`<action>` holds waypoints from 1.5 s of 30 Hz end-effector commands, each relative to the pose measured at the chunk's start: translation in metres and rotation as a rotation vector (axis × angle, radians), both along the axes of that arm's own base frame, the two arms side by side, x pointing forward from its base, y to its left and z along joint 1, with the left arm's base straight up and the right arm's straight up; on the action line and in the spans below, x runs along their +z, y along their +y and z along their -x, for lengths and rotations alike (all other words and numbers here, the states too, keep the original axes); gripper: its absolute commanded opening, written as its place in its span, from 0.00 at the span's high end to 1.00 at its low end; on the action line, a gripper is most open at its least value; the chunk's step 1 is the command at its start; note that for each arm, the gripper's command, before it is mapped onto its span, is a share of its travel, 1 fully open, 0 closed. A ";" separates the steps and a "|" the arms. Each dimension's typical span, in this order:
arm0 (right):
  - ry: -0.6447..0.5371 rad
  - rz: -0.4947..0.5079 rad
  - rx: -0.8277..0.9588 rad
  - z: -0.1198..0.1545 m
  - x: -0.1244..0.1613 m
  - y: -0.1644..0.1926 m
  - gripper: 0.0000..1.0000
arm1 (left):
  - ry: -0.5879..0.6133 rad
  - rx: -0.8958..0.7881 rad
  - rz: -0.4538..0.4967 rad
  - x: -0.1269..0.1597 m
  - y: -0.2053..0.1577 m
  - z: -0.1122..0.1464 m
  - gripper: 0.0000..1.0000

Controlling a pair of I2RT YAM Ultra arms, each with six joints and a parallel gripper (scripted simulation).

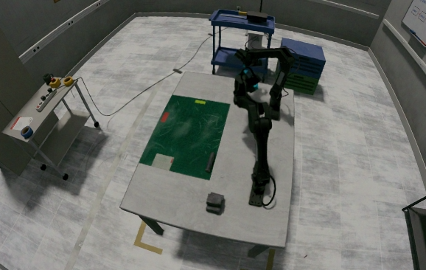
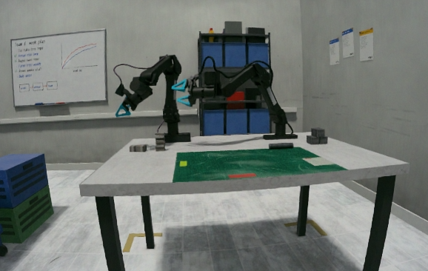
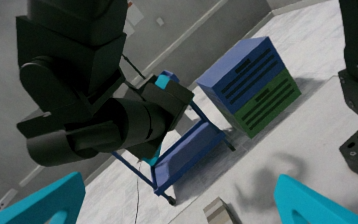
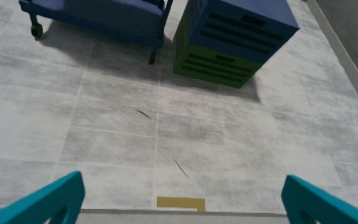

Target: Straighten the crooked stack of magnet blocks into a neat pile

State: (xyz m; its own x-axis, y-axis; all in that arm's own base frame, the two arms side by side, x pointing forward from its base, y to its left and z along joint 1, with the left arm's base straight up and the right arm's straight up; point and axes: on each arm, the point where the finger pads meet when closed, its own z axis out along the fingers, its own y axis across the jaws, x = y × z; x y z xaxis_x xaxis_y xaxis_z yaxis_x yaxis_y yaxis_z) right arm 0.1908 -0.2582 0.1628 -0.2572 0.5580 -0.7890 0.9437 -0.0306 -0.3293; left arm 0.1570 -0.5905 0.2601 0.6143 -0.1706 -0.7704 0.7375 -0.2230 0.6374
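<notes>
The worktop [image 1: 231, 217] [image 2: 121, 174] is pale grey; its mat [image 1: 191, 129] [image 2: 269, 163] is green with whitish scuffs and yellow, red and off-white patches. Both arms are black, with cyan fingertips [image 2: 123, 111]. Blue crates [image 1: 301, 55] [image 2: 14, 178] [image 3: 245, 70] [image 4: 250, 25] top green ones [image 1: 303, 84] [image 2: 19, 218] [image 3: 267, 102] [image 4: 215, 65]. Floor tiles [image 1: 342, 166] [image 4: 115, 150] are mottled white and grey.

Blue crate [image 4: 275, 15], green crate [image 4: 217, 65], tiled floor [image 4: 125, 130]

Dim, greyish light falls from overhead, leaving a broad shadow under the table [image 1: 194, 217] [image 2: 240, 189]. The wide top view bows outward at its edges. In the left wrist view, the cyan fingertips are blurred; the black arms lose detail.
</notes>
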 end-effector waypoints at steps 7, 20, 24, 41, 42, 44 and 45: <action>-0.013 0.009 -0.001 -0.001 0.004 -0.001 0.00 | -0.013 -0.002 0.029 0.015 0.001 0.001 0.00; -0.022 -0.024 0.011 -0.010 -0.002 0.003 0.37 | 0.012 0.071 0.021 0.024 0.015 -0.024 0.00; -0.072 -0.089 0.020 -0.019 -0.011 0.012 0.37 | 0.065 0.188 0.009 0.040 0.034 -0.062 0.00; -0.182 -0.337 0.016 -0.036 -0.043 0.057 0.37 | 0.264 0.634 -0.010 0.085 0.157 -0.187 0.00; -0.189 -0.355 0.013 -0.037 -0.045 0.061 0.37 | 0.276 0.668 -0.003 0.089 0.168 -0.194 0.00; -0.205 -0.388 0.009 -0.040 -0.048 0.067 0.37 | 0.301 0.730 0.007 0.095 0.189 -0.207 0.00; -0.210 -0.406 0.007 -0.041 -0.050 0.071 0.37 | 0.314 0.762 0.012 0.098 0.200 -0.213 0.00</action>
